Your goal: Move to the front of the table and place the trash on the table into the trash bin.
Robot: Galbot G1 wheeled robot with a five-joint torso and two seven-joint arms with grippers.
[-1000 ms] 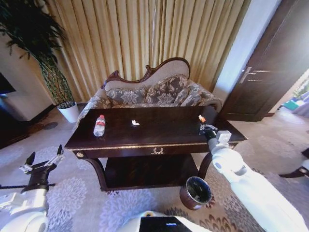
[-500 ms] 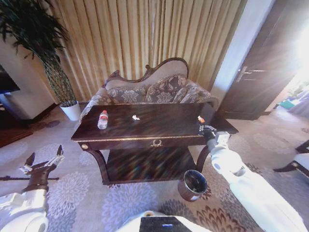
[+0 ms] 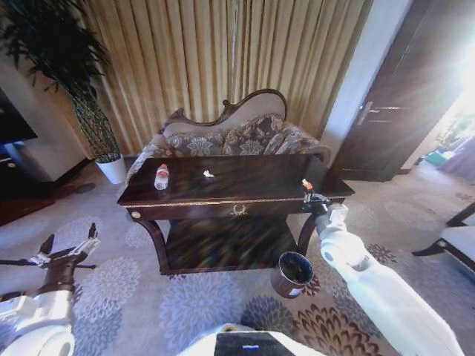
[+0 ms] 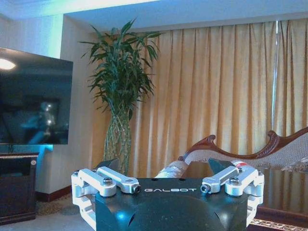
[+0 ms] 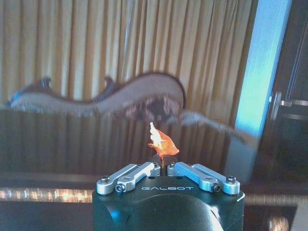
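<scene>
The dark glossy table (image 3: pixel 245 189) with gold trim stands ahead in front of the sofa. On its left part lies a clear bottle (image 3: pixel 161 176) with a red cap, and a small white scrap (image 3: pixel 208 174) lies near the middle. My right gripper (image 3: pixel 307 194) hovers at the table's right front edge, shut on an orange crumpled scrap (image 3: pixel 305 182). The right wrist view shows that orange scrap (image 5: pixel 162 143) pinched at the tip of the right gripper (image 5: pixel 161 162). The round maroon trash bin (image 3: pixel 291 274) stands on the carpet below it. My left gripper (image 3: pixel 70 248) hangs open at the lower left, the same left gripper (image 4: pixel 163 166) empty.
A patterned sofa (image 3: pixel 230 137) sits behind the table before gold curtains. A tall plant in a white pot (image 3: pixel 111 169) stands at the back left, near a TV (image 4: pixel 33 101). A dark door (image 3: pixel 415 104) is at the right. Patterned carpet lies open in front of the table.
The whole head view has shifted: the table and bin now look smaller and farther, so the camera moved. My right gripper still holds the orange scrap. The left arm is unchanged.
</scene>
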